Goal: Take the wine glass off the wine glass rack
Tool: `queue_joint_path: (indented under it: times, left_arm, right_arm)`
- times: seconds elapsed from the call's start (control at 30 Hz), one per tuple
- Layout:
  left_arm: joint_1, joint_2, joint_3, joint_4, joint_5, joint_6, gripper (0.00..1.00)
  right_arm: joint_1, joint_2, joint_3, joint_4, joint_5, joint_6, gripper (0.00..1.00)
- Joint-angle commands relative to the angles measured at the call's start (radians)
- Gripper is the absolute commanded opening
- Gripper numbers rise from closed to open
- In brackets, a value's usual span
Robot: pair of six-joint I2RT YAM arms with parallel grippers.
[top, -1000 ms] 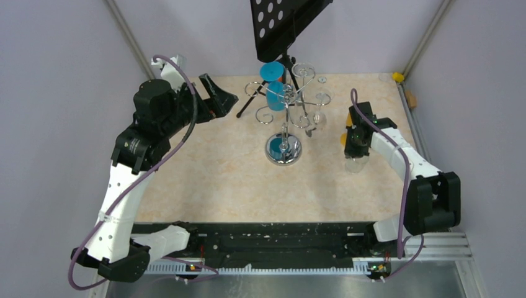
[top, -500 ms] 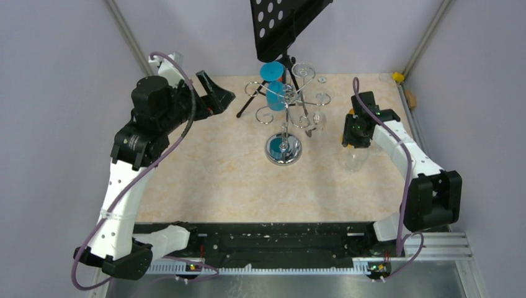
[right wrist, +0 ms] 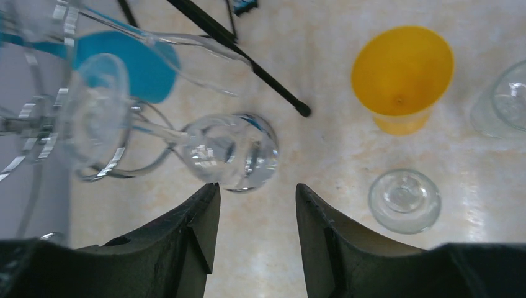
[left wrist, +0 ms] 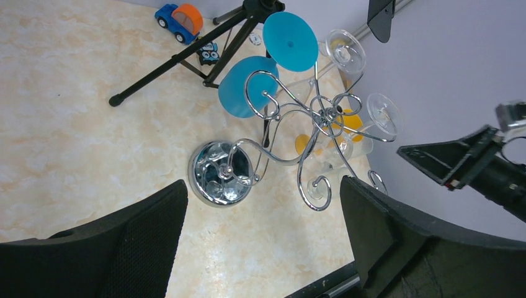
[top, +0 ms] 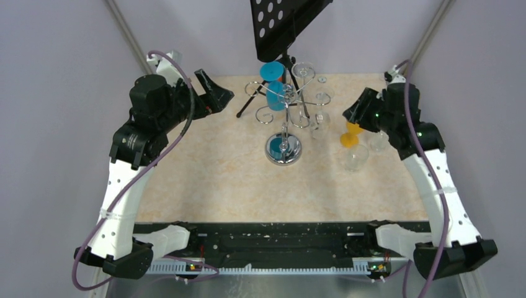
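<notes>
My right gripper point(right wrist: 255, 189) is open. Its two fingers stand apart and nothing is between them. It hangs over the table point(right wrist: 322, 149), on the right side of the rack point(top: 285, 102).

The wine glass point(right wrist: 404, 200) is clear. It stands on the table, off the rack. From my right wrist I see it low and to the right of my fingers. It does not touch them. From above, it is to the right of the rack and well apart from it. It is closer to my base than my right gripper is. A yellow glass point(right wrist: 402, 74) stands just beside it, between it and my gripper. One more clear glass point(right wrist: 505, 102) stands near the yellow one.

The rack is made of shiny wire with curly arms and a round shiny foot. One blue glass hangs on it, and some clear ones too. One hanging clear glass point(right wrist: 229, 155) is just in front of my right fingers, but they do not touch it.

My left gripper point(left wrist: 262, 186) is wide open and empty. It points at the rack from the left and is well apart from it. A black stand point(top: 285, 25) is behind the rack.
</notes>
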Motion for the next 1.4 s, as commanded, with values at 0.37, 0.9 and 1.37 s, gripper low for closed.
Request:
queue_joint_path:
  times: [0.37,0.9,1.37]
  left_arm:
    - [0.006,-0.043,0.006,0.022,0.004,-0.011,0.96]
    - [0.006,-0.055,-0.014,0.028,0.001,-0.035,0.96]
    - [0.006,-0.055,-0.013,0.023,-0.014,-0.037,0.96]
  right_arm:
    - [-0.004,-0.15,-0.164,0.588,-0.312,0.575,0.53]
    - [-0.005,-0.101,-0.137,0.507,-0.194,0.498,0.55]
    - [-0.005,0.018,-0.074,0.593,-0.245,0.486,0.4]
